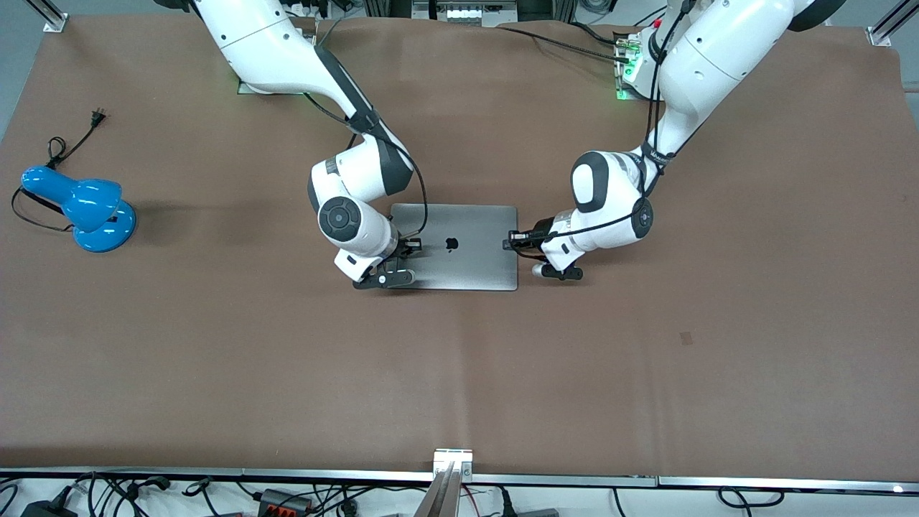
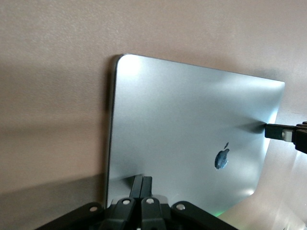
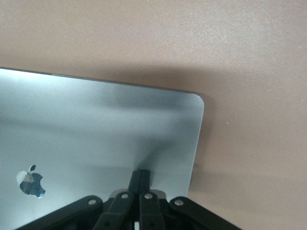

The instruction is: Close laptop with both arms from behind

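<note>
The silver-grey laptop [image 1: 470,267] lies in the middle of the table with its lid down and the dark apple logo facing up. My left gripper [image 1: 508,241] is shut and empty, its fingertips resting on the lid at the edge toward the left arm's end. My right gripper [image 1: 416,248] is shut and empty, its fingertips on the lid at the edge toward the right arm's end. The left wrist view shows the lid [image 2: 192,120], the left gripper [image 2: 142,184] and the right gripper [image 2: 284,132] farther off. The right wrist view shows the lid [image 3: 96,129] under the right gripper [image 3: 140,178].
A blue desk lamp [image 1: 86,208] with a black cord and plug [image 1: 98,115] lies toward the right arm's end of the brown table. Cables and a metal rail run along the table edge nearest the front camera.
</note>
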You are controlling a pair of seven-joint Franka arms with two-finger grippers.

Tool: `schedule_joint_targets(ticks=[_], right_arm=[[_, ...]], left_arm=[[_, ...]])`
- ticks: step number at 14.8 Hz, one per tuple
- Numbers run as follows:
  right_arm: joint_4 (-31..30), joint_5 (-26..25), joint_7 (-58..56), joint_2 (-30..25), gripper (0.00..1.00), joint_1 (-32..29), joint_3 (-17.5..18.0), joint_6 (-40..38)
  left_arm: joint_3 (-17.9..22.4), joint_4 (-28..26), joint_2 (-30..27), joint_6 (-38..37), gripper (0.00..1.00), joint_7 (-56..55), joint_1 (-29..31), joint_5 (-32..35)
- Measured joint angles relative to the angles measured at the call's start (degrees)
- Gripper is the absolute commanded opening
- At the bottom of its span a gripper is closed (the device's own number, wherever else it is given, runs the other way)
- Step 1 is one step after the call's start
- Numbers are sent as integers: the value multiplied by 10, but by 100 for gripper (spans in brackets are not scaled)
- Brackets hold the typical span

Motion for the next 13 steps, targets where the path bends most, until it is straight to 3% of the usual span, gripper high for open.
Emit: schedule_joint_targets(ticks=[9,13], right_arm=[[1,-1,0,0,0,0,0,5],[11,-5,0,-5,0,3,-21,13]], left_arm=[[4,5,2,5,0,0,-4,2],[6,15,-2,7,0,0,-4,11]])
